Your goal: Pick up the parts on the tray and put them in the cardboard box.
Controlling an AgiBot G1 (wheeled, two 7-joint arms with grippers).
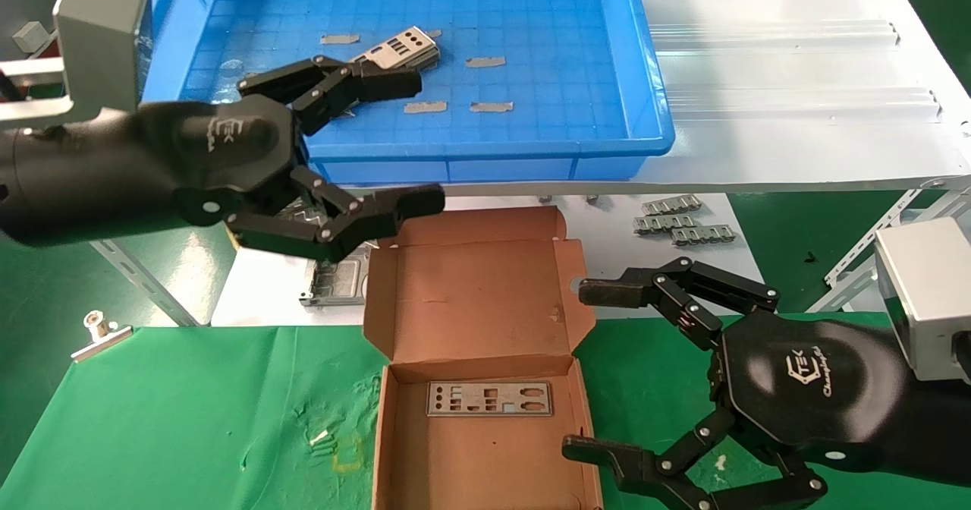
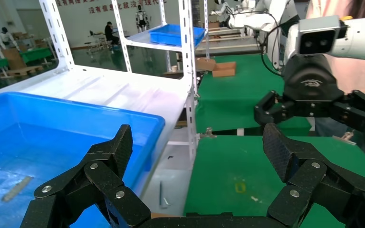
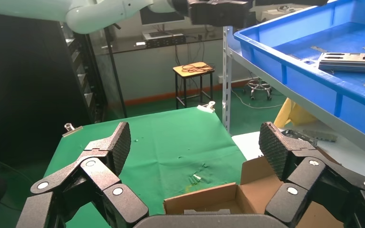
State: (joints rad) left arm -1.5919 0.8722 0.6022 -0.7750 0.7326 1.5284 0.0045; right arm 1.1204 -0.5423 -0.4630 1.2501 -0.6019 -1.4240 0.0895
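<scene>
So, biggest first: your tray [image 1: 645, 92] sits on the raised white shelf [image 1: 796, 138] at 12 o'clock in the head view, likely up there so parts feed from a fixed spot while packing happens on the lower green table [image 1: 190, 411]. The cardboard box [image 1: 485, 449] lies open at 6 o'clock, lid folded back toward the shelf so the arms get a clear drop from above. Your left gripper [image 1: 428, 142] is at 10 o'clock, straddling the tray's near wall: one finger reaches over the tray floor toward the stacked parts [image 1: 402, 48], the other hangs outside above the box lid. Its jaws are spread wide and hold nothing, so I'd read this as the approach, grasp not yet made; the far finger looks close to the stack, though you can't tell contact from here. Your right gripper [image 1: 580, 369] is parked at 4 o'clock just beside the box, jaws also spread and empty, kept clear of the drop zone. One plate [image 1: 489, 399] already lies flat in the box. Off-task stuff to ignore: squarish frames [image 1: 334, 278] under the left gripper, ridged strips [image 1: 683, 218] at 2 o'clock of the box. Tape bits [image 1: 425, 106] on the tray floor resemble parts, so watch them.
</scene>
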